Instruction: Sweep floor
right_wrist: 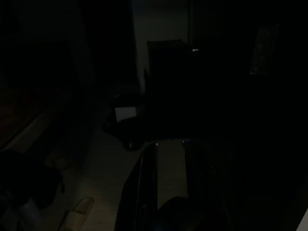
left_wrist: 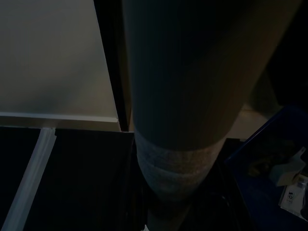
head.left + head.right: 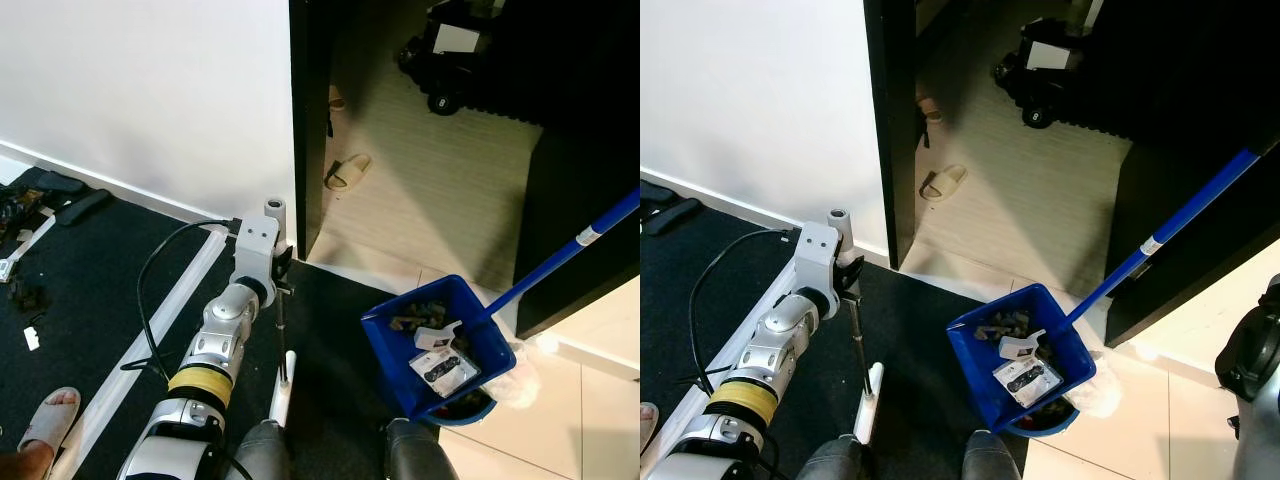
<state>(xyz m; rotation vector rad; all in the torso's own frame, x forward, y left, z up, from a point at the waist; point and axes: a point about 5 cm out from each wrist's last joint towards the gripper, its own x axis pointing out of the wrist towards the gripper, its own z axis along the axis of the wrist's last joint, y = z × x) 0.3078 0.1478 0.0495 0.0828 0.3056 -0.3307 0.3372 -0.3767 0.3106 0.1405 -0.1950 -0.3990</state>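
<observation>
L gripper (image 3: pixel 284 262): out front at the end of the L arm, by the foot of the dark door frame (image 3: pixel 305 120). Jaws look closed round a thin broom handle (image 3: pixel 283 335). In the L wrist view the handle sits right up against the lens as a wide blur, which fits a grip.
R gripper (image 1: pixel 171 144): R wrist view is too dark, so can't tell what state it's in or whether it holds anything.
Broom handle: runs from the L gripper back toward the robot's legs, w/ a white section at the low end. Can't make out the head.
Dustpan (image 3: pixel 440 345): blue, straddling the edge of the black mat (image 3: pixel 330 340), well to the R of the broom. Already loaded w/ paper scraps and dark bits. Its long blue pole (image 3: pixel 570 250) rises up and to the R.
Under the pan: a crumpled clear bag (image 3: pixel 520 380) touches its R corner.
Step, as I judge it: late in the sweep, w/ most litter in the pan.
How to do it well: keep the pan mouth flat on the floor, use short low strokes toward it, and don't tip the pole or the load spills.
Watch: black cable (image 3: pixel 150 290) looping in the air from the L arm, and a person's sandalled foot (image 3: pixel 45 420) at the L edge. Keep the broom clear of both.
Beyond the door: a slipper (image 3: pixel 348 172) on the pale floor, not rubbish, so leave it.
</observation>
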